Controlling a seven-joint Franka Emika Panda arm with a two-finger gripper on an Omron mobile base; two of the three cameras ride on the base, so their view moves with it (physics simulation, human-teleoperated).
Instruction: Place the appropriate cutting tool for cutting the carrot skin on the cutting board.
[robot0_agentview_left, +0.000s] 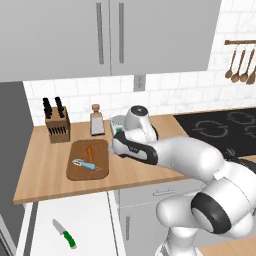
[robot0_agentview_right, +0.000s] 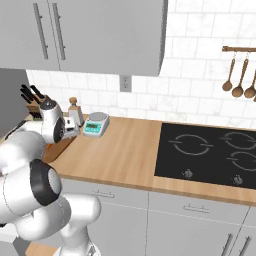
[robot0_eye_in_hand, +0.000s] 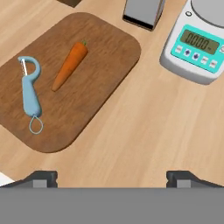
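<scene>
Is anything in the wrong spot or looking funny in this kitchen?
Yes: a green-handled knife lies on a white surface below the counter, far from the knife block. On the counter all looks tidy: the peeler and carrot lie side by side, apart, on the board.

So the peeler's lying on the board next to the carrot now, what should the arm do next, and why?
Probably just back the gripper up and away. The peeler already lies flat on the cutting board, beside the carrot and not touching it, and the open fingers hold nothing, so the placing looks done.
</scene>
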